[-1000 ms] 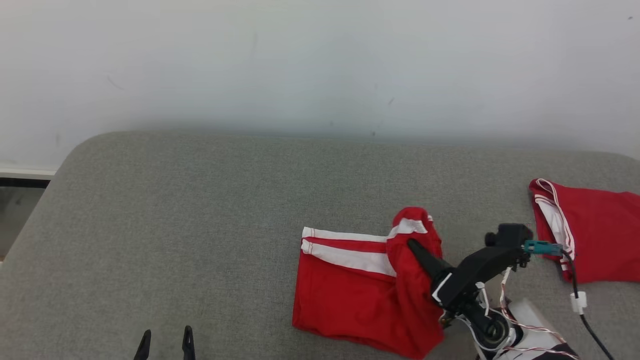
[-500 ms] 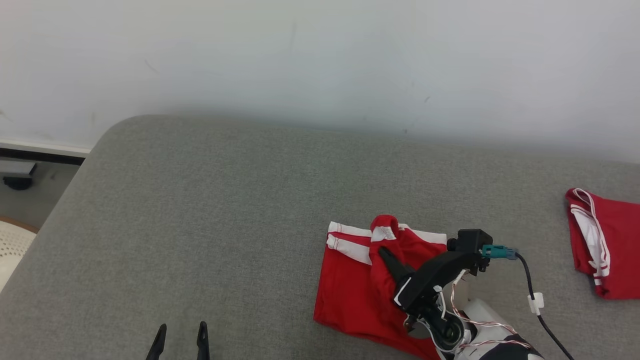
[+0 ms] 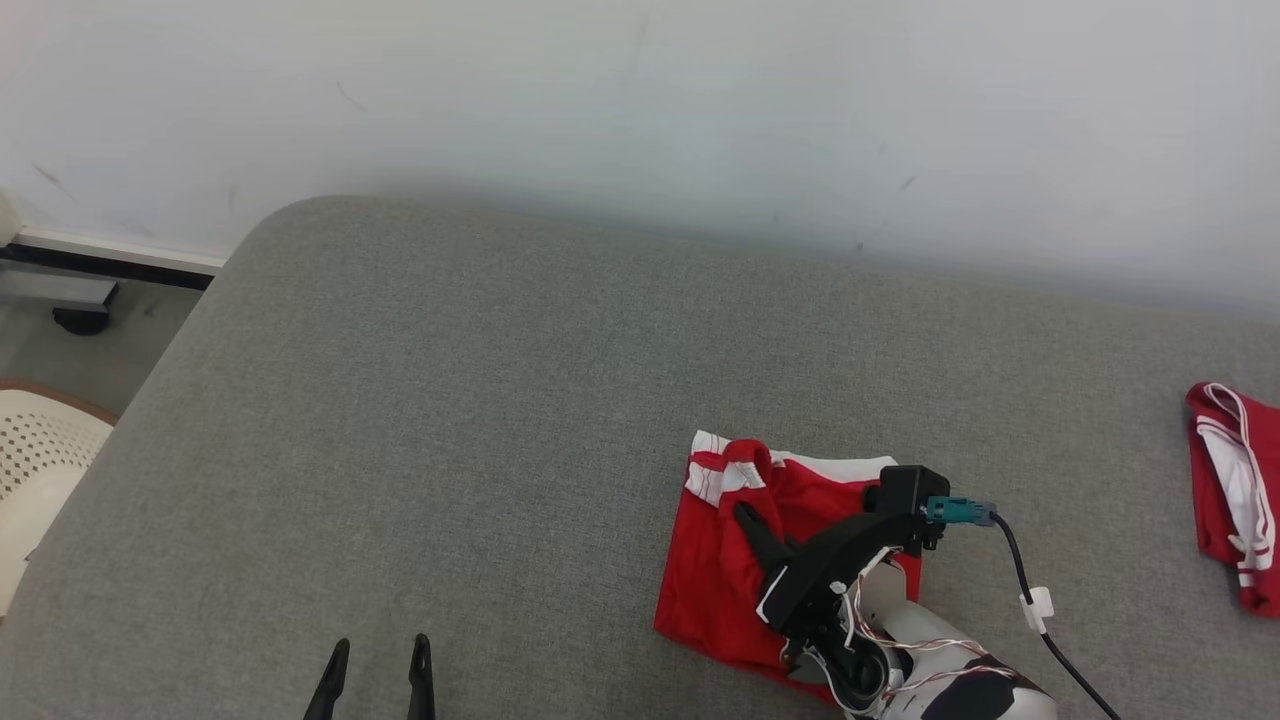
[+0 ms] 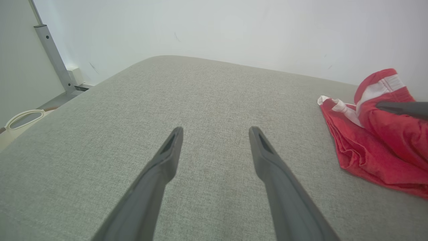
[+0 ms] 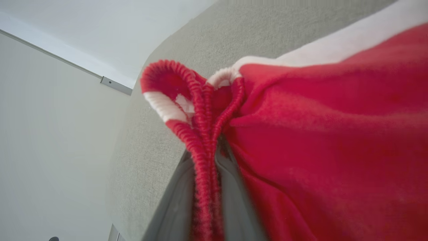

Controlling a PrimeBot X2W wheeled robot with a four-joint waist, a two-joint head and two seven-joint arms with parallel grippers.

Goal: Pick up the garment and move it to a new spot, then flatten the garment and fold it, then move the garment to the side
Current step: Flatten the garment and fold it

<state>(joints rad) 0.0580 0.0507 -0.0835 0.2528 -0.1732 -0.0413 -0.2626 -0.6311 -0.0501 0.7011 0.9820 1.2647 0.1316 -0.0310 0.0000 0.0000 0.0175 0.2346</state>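
Garment: we log the garment (image 3: pixel 703 590) as red cloth with white bands, lying on the grey fabric-covered surface (image 3: pixel 450 400). Most of it lies flat, with one corner raised.
Raised corner: at the garment's far left corner a ribbed red hem and a white band stand up in a loop above the rest of the cloth.
Right end effector: the right end effector (image 3: pixel 748 518) is closed on that ribbed hem. In its wrist view we see the hem pinched between the two fingers, with red cloth draping off to one side. Its arm lies over the garment's right half.
Left end effector: the left end effector (image 4: pixel 216 132) has its jaws spread wide with nothing between them. It sits well to the left of the garment and apart from it. We cannot tell whether its fingertips touch the grey fabric.
Cable: a dark cable (image 3: pixel 1010 560) with a teal plug leaves the right wrist above the garment's right edge and runs off to the right, carrying a white clip.
Second red piece: a second red piece (image 3: pixel 1235 490) with white trim lies well to the right of the garment on the same grey fabric, not touching it.
Wall: a pale wall (image 3: pixel 640 100) stands behind the garment, beyond the far edge.
Pale perforated object: a pale perforated object (image 3: pixel 40 450) sits far to the left of the garment, past the rounded corner and lower down.
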